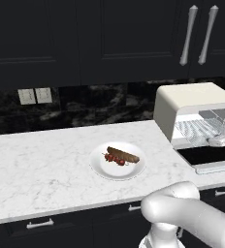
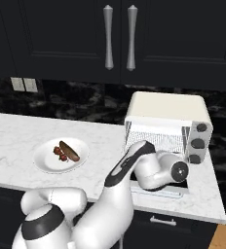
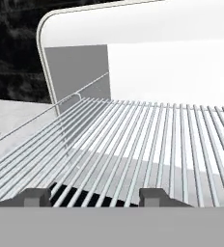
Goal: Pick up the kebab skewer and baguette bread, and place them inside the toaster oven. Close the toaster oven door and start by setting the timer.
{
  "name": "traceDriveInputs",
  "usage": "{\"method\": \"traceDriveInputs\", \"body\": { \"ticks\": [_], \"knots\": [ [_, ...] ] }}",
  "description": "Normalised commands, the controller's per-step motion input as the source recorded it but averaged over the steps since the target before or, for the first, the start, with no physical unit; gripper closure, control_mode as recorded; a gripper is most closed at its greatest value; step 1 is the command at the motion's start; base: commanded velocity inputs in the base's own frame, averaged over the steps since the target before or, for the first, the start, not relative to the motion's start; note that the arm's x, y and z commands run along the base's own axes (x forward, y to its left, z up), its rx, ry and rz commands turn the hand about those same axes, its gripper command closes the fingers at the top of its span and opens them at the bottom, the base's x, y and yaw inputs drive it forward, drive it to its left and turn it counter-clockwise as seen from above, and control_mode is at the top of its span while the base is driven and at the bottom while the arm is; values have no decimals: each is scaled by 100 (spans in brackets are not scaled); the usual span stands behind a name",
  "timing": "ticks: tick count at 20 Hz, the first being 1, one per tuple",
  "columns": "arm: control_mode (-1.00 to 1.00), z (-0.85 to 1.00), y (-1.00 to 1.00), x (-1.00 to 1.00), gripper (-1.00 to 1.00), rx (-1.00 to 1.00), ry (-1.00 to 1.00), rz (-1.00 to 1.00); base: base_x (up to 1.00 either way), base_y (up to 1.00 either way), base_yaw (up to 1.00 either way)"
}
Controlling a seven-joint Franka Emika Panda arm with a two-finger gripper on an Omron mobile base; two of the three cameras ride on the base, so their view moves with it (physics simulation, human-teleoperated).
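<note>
Left base view: the gripper (image 1: 224,141) is cut off at the frame edge before the toaster oven (image 1: 194,114). Right base view: baguette bread (image 2: 69,151) lies diagonally beside the kebab skewer (image 2: 60,154) on a plate (image 2: 47,163). Hand view: the spread fingertips (image 3: 34,197) hold nothing above the wire rack (image 3: 133,144).

Toaster oven (image 1: 192,114) right side cropped.
</note>
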Motion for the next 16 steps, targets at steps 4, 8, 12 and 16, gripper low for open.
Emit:
{"method": "traceDriveInputs", "body": {
  "ticks": [4,8,12,16],
  "knots": [
    [-100,54,-11,-77,-100,0,6,0,0,0,0],
    [-100,98,36,-57,-100,0,-4,-3,0,0,0],
    [-100,93,79,-61,-100,0,3,0,0,0,0],
    [-100,67,95,-65,-100,-10,10,0,0,0,0]
  ]
}}
